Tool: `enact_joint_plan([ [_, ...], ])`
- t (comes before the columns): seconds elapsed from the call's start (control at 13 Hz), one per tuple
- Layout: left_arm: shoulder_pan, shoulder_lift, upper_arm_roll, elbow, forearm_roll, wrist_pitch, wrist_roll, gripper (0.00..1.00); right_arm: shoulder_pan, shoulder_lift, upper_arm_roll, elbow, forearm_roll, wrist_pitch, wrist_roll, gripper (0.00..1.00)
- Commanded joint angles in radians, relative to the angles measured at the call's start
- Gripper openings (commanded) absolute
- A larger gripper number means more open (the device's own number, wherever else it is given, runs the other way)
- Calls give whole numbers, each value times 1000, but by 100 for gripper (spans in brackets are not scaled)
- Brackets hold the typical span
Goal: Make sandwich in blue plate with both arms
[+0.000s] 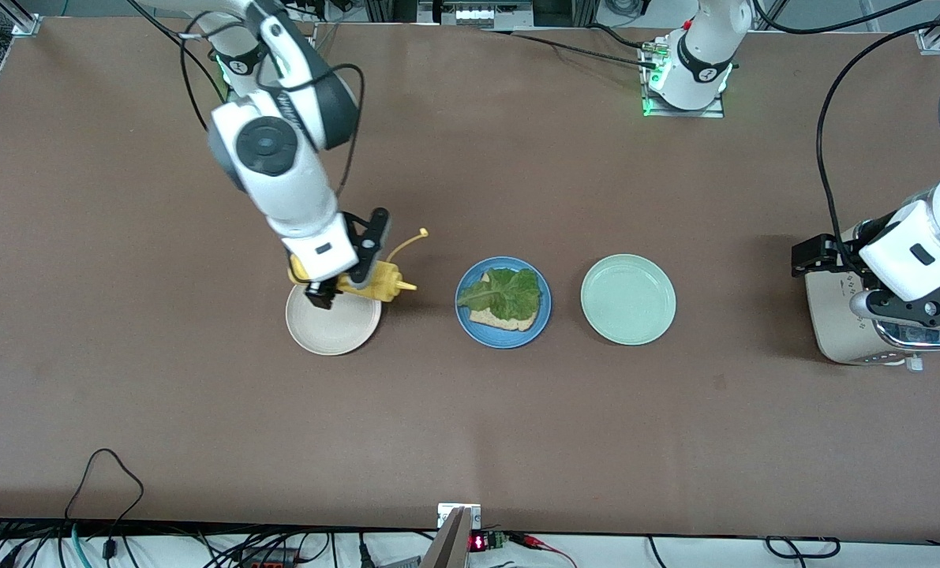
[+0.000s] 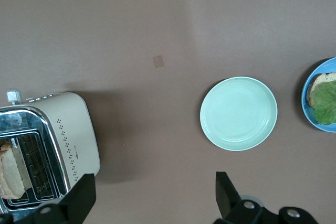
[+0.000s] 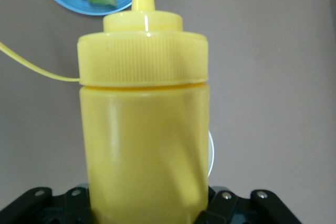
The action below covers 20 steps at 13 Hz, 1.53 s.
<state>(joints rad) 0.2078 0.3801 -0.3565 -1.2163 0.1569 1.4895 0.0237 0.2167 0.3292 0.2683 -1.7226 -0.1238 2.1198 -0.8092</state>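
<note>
On the blue plate (image 1: pixel 503 303), at the middle of the brown tabletop (image 1: pixel 470 442), the sandwich (image 1: pixel 503 299) was only half built: one slice of toasted bread lay flat with a crinkled lettuce leaf (image 1: pixel 502 291) spread over it, and no top slice covered the leaf.

Beside the blue plate, toward the left arm's end of the tabletop, sat an empty mint-green plate (image 1: pixel 628 299). Toward the right arm's end sat a cream-white plate (image 1: pixel 333 319).

The right pincer (image 1: pixel 342 285) hung over the cream-white plate's rim, pinching a yellow squeeze bottle (image 1: pixel 376 282) tipped on its side, its nozzle aimed toward the blue plate.

At the left arm's end, well apart from the blue plate, stood a beige toaster (image 2: pixel 44 150) with a bread slice (image 2: pixel 10 170) in its slot. The left pincer (image 2: pixel 155 195) hung spread and empty beside the toaster.

By my judgement, the sauce and the top slice remained to be added.
</note>
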Motion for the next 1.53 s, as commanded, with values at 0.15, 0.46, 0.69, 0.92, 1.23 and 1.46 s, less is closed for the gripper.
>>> enact_joint_plan([
  [0.15,38,-14,-2,-6,7,-18,-4,100,-244,-101,37,-37,254,-112,-348,0],
  [0.46,41,-14,7,-8,21,-80,-8,100,-419,-92,35,-34,475,-207,-647,0],
  [0.69,106,-3,8,-25,26,-107,-5,100,-531,-53,31,-35,628,-268,-923,0],
  [0.92,176,26,7,-64,106,-104,8,100,-647,5,11,-31,729,-346,-1179,0],
  [1.23,254,103,7,-72,195,-80,109,100,-801,134,-6,-25,799,-448,-1508,0],
  [1.46,324,118,7,-158,237,110,165,100,-856,252,-40,18,831,-530,-1655,0],
])
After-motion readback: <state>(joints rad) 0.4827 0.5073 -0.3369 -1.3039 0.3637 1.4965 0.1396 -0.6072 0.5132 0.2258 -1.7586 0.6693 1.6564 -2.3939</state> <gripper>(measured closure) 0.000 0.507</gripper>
